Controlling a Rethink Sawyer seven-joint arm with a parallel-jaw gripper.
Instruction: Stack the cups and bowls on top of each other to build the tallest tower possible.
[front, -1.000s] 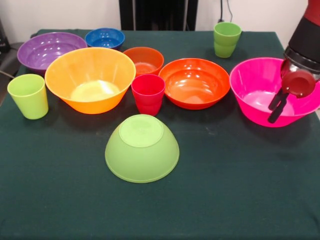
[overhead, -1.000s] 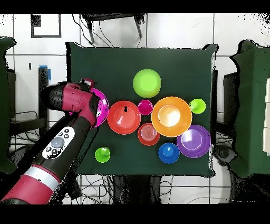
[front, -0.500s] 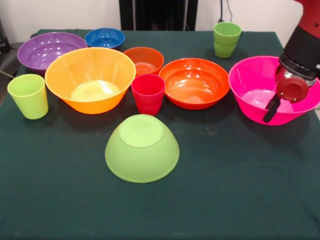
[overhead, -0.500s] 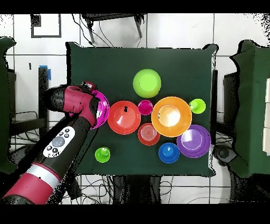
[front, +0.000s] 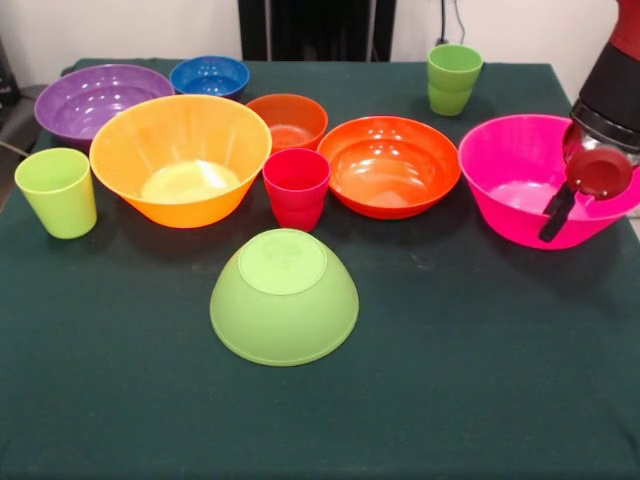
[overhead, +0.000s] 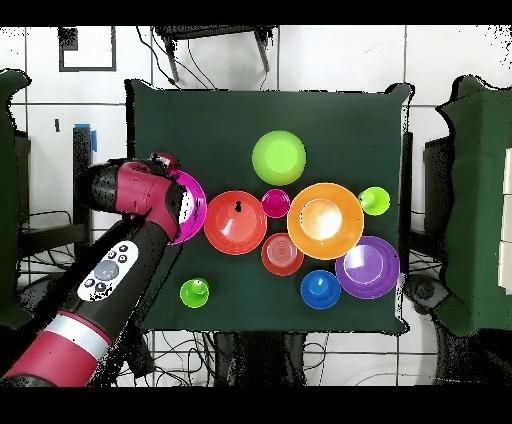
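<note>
Green-clothed table (front: 480, 380): pink bowl (front: 515, 180) under claw (front: 556, 214).

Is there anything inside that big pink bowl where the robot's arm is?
The big pink bowl looks empty where its inside shows. The robot's hand hangs over its near rim, and the arm covers most of it from above.

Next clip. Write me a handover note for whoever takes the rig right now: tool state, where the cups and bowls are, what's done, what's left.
Tool: at the pink bowl's near rim, gripping it.
Lime green bowl: rim-down, alone at the front.
Standing separately, rim-up: yellow-orange bowl, orange bowl, small dark orange bowl, purple bowl, blue bowl.
Red cup between the yellow-orange and orange bowls; green cups at the left edge and at the back.
Done: nothing stacked.
Left: the whole tower.
</note>
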